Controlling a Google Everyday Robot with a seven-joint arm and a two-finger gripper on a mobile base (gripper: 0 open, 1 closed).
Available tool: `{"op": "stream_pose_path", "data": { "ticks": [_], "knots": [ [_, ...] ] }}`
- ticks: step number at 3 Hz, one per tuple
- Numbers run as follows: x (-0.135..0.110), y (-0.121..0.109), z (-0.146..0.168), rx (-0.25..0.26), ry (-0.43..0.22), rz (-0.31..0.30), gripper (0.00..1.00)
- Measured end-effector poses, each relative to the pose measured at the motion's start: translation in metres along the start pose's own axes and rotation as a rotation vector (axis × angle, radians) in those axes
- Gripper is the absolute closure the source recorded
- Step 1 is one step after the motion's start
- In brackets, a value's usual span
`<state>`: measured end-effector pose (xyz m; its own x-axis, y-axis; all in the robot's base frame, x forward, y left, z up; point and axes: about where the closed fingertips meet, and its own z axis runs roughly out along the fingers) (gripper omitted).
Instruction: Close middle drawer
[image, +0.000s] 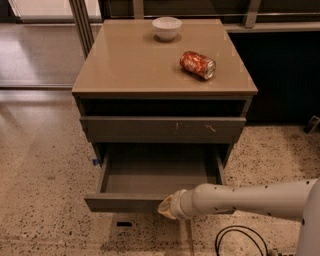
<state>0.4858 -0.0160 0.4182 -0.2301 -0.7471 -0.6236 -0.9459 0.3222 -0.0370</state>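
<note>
The middle drawer (125, 202) of the grey-brown cabinet stands pulled out, and its plain front faces me. Its grey tray (155, 178) is empty. My gripper (167, 206) is at the end of the white arm (245, 200), which reaches in from the right. It is pressed against the outside of the drawer's front, right of centre. The drawer front above it (162, 129), with small white scratch marks, sits nearly flush with the cabinet.
A red can (198, 64) lies on its side on the cabinet top (130, 65), and a white bowl (167, 27) stands at the back. A black cable (235, 239) lies on the speckled floor at lower right. A dark wall panel stands right of the cabinet.
</note>
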Motion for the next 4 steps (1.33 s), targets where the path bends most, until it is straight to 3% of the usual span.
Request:
{"op": "stream_pose_path", "data": {
  "ticks": [1,2,4],
  "knots": [
    [-0.005,-0.011,0.001,0.027,-0.015,0.002,1.0],
    [-0.021,-0.035,-0.005,0.088,-0.034,-0.024,1.0],
    [-0.017,-0.049,0.004,0.081,-0.033,0.018,1.0]
  ]
}}
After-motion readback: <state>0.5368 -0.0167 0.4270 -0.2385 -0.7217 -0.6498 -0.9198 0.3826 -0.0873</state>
